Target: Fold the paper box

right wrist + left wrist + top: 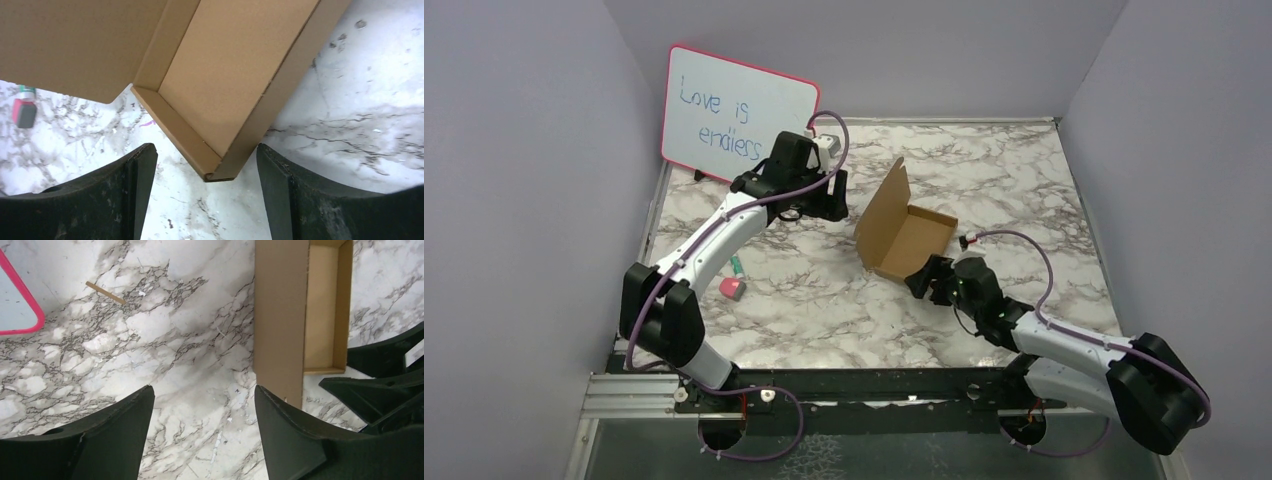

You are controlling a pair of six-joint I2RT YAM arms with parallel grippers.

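- The right black two-finger gripper (pixel 204 149) sits nearest the arm bases, low over the white-and-grey marbled desk (pixel 824 310). Its jaws are spread, with the near corner of the box lying between them and touching neither finger.
- A small pink block with a green marker beside it lies to the left on the desk, well apart from the box.
- The plain brown cardboard paper box (pixel 911 240) rests near the middle of the desk as a shallow rectangular tray. Its four low walls are already raised, and a broad lid flap (pixel 885 203) stands tilted up along its left side.
- Thin card like this is probably very light and will slide on the smooth desk under a sideways push. The walls look springy and could crease or pop open if pinched hard.
- The best holds look like a wall near a corner, where two folds brace each other, and the free top edge of the lid for swinging it over.
- The left black two-finger gripper (pixel 204 388) hovers beyond the box's left side, jaws apart over bare desk and holding nothing.
- A pink-framed whiteboard (pixel 734 115) leans against the back wall.
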